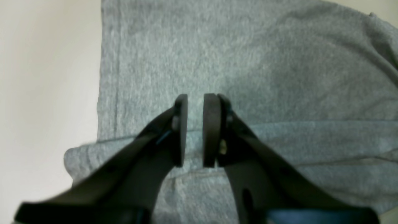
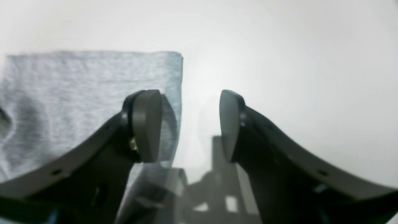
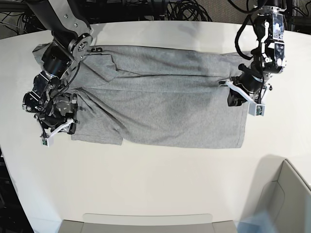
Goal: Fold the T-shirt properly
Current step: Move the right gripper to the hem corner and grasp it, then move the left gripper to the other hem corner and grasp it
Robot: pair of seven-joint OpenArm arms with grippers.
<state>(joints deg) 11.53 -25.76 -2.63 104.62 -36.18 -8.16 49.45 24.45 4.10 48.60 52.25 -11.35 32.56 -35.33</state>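
The heather-grey T-shirt (image 3: pixel 160 107) lies flat across the white table, plain side up, with its far long side folded over the middle. My left gripper (image 3: pixel 234 99) is at the shirt's right end in the base view. In the left wrist view the left gripper (image 1: pixel 196 97) hangs over the shirt (image 1: pixel 248 62) near a folded edge, its jaws a narrow gap apart with nothing between them. My right gripper (image 3: pixel 60 127) is at the shirt's left end. In the right wrist view the right gripper (image 2: pixel 189 99) is part open, straddling the shirt's (image 2: pixel 77 87) side edge.
The white table (image 3: pixel 155 184) runs on in front of the shirt. A grey bin (image 3: pixel 286 194) stands at the front right corner, and a tray rim (image 3: pixel 146 221) lies along the front edge. Cables (image 3: pixel 184 9) run behind the table.
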